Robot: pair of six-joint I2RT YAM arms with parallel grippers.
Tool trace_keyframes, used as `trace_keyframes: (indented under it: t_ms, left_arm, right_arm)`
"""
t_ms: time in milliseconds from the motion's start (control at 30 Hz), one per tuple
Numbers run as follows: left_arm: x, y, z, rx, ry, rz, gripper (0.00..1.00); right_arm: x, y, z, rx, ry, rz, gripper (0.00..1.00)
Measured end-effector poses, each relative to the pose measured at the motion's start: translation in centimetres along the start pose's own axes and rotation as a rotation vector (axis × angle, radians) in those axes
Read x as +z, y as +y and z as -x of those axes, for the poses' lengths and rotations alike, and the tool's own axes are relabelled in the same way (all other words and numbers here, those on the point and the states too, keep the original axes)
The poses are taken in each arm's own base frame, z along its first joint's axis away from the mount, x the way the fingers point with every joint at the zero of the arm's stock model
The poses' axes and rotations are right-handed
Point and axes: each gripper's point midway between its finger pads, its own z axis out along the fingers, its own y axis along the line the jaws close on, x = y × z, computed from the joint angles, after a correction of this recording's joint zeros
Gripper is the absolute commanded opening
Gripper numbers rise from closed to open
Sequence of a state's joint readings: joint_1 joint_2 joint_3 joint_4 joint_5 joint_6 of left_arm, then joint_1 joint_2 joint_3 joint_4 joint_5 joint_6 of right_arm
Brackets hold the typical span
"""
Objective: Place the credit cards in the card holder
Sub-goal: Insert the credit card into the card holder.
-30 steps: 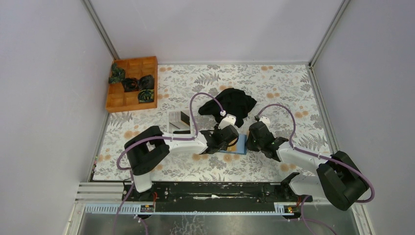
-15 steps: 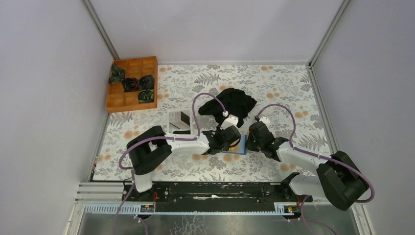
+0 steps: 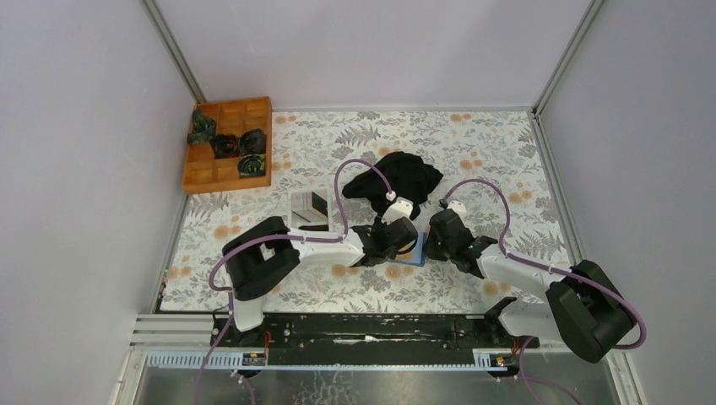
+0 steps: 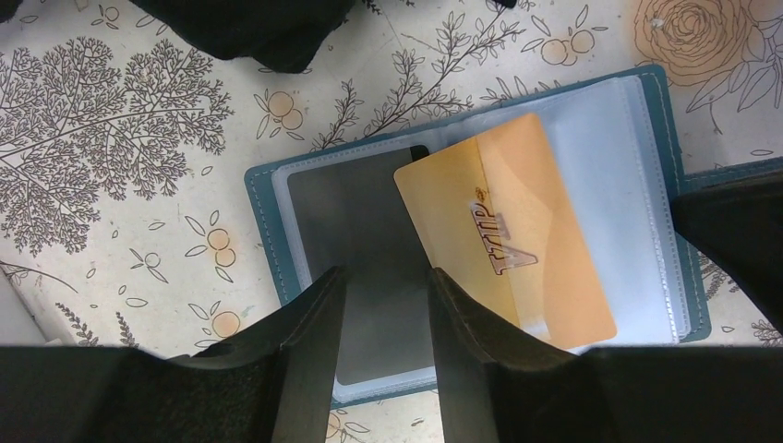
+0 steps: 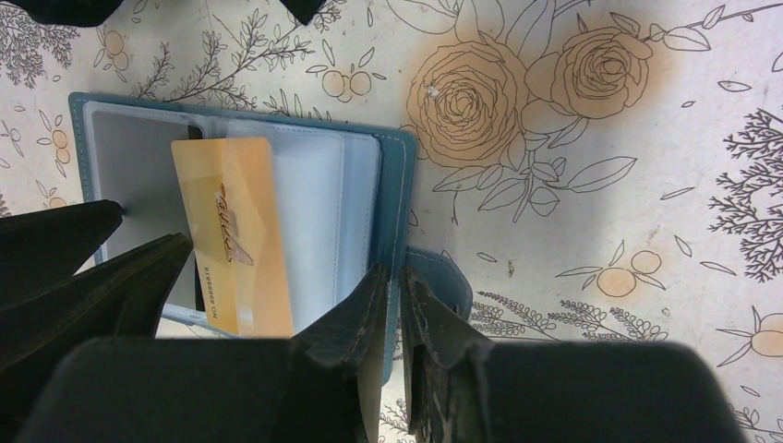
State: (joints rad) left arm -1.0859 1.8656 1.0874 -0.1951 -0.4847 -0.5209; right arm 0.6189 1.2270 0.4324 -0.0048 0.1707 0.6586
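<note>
From above, the card holder point(image 3: 413, 252) lies open on the flowered table point(image 3: 507, 152), in the middle, between the left gripper point(image 3: 395, 240) and the right gripper point(image 3: 437, 241), which both reach down to it. A black cloth point(image 3: 405, 175) lies just behind them, a white tray point(image 3: 306, 207) is near the left arm, and a wooden tray point(image 3: 226, 143) stands in the far left corner. In the left wrist view, the holder shows its clear plastic pockets inside a teal border. A dark card point(image 4: 365, 217) sits in the left pocket, and an orange card point(image 4: 517, 231) lies tilted, partly inside the next pocket. The left gripper's fingers point(image 4: 309, 346) stand apart over the near edge of the holder, with the dark card showing in the gap. One finger covers the corner of the orange card, but I cannot tell if it touches. In the right wrist view, the right gripper's fingers point(image 5: 365, 323) are almost together, and the teal right edge of the holder runs into the narrow gap, so they are clamped on it.
</note>
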Motion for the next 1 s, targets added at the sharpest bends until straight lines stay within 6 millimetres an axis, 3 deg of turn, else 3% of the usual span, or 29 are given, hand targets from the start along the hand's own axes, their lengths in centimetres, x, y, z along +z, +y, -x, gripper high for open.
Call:
trace_keyframes:
  t_ms: [1000]
  left_arm:
    - [0.2, 1.6, 1.0, 0.005, -0.069, 0.082, 0.51]
  right_arm:
    - [0.1, 0.1, 0.1, 0.001, -0.003, 0.003, 0.18]
